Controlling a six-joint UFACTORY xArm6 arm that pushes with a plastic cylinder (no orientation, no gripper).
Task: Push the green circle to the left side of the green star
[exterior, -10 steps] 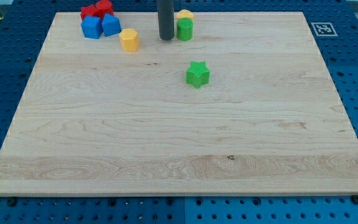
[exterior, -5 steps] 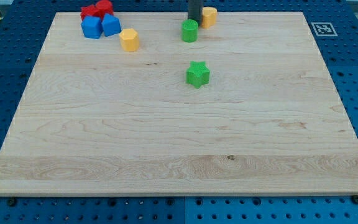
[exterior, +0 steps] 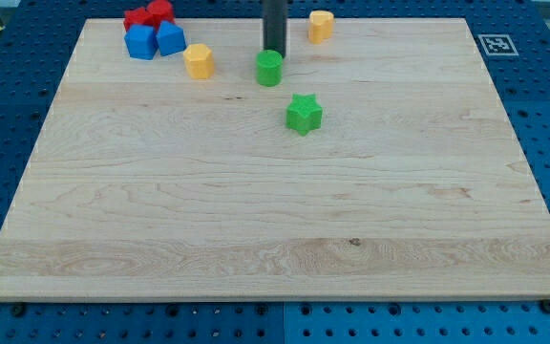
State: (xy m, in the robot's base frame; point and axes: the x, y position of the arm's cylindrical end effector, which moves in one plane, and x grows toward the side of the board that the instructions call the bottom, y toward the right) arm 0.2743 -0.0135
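Note:
The green circle (exterior: 269, 69) stands on the wooden board near the view's top centre. The green star (exterior: 304, 114) lies below it and to its right, a short gap apart. My tip (exterior: 274, 53) is right behind the green circle, at its top edge, and seems to touch it. The dark rod rises out of the view's top.
A yellow block (exterior: 199, 60) lies left of the circle. Another yellow block (exterior: 321, 25) sits at the board's top edge, right of the rod. Two blue blocks (exterior: 156, 40) and two red blocks (exterior: 149, 14) cluster at the top left. A marker tag (exterior: 494, 44) is at the top right.
The rod went from the circle's left, round behind it, and now sits at its top edge. The circle has slid down and left, and the yellow block behind it was shoved right.

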